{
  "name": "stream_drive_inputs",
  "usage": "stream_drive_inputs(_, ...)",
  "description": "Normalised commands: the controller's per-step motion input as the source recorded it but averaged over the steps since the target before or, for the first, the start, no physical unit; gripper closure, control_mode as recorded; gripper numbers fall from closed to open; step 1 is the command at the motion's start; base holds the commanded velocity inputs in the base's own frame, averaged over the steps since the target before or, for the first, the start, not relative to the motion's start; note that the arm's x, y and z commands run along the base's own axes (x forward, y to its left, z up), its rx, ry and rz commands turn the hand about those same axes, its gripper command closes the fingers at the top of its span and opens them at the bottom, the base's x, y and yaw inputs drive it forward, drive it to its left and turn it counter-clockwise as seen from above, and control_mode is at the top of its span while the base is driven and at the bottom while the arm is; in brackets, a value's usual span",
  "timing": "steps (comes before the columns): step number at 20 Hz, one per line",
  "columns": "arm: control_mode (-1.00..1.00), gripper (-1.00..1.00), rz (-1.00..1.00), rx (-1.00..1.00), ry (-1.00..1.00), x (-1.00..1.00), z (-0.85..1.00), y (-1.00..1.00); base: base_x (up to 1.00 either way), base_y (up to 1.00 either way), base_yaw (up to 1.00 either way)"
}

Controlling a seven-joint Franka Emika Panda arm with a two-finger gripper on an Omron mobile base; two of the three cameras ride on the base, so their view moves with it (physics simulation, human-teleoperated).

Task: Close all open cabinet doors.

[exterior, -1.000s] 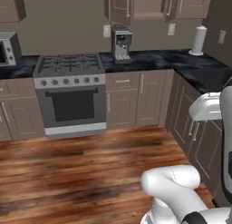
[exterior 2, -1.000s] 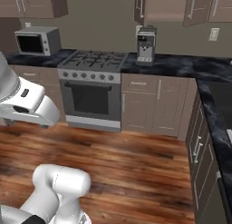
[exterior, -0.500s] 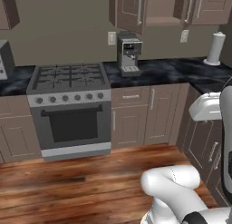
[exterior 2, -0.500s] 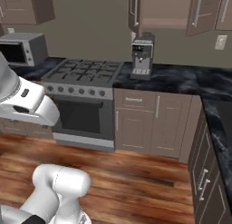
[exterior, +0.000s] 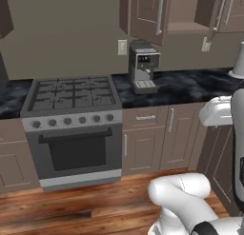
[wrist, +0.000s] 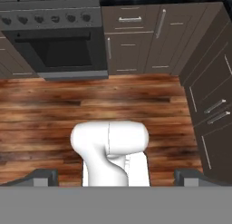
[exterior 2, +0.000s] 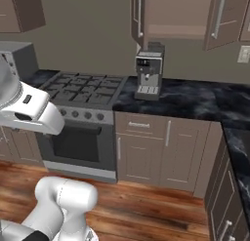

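Note:
Two cabinet doors stand open on the wall cabinet above the coffee machine. The left door (exterior: 143, 15) (exterior 2: 138, 18) is swung out towards me, edge-on, with its silver bar handle showing. The right door (exterior: 223, 10) (exterior 2: 222, 18) also hangs open. Between them the cabinet's bare inside (exterior 2: 176, 13) and shelf show. My gripper (wrist: 116, 178) is open, its two dark fingertips (wrist: 43, 177) wide apart with nothing between them. It points down at the wooden floor, well below and in front of the doors.
A silver coffee machine (exterior: 143, 67) stands on the dark marble counter (exterior: 190, 86), right of the stove (exterior: 71, 110). Lower cabinets (exterior 2: 161, 147) line the wall, and more run along the right side (wrist: 210, 96). A microwave (exterior 2: 14, 57) sits at the left. Wooden floor (wrist: 136, 100) lies ahead.
The whole scene has grown and shifted in both base views, so the base has driven closer to the counter. The arm holds the same pose.

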Motion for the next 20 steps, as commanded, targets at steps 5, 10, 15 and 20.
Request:
stream_drive_inputs(5,1.0,-1.0,0.0,0.0,0.0,0.0,0.0,0.0,0.47,-0.2,0.0)
stream_drive_inputs(10,1.0,-1.0,0.0,0.0,0.0,0.0,0.0,0.0,0.33,-0.34,0.0)
stream_drive_inputs(15,1.0,-1.0,0.0,0.0,0.0,0.0,0.0,0.0,0.21,-0.54,0.0)
stream_drive_inputs(20,1.0,-1.0,0.0,0.0,0.0,0.0,0.0,0.0,0.22,-0.63,-0.01)
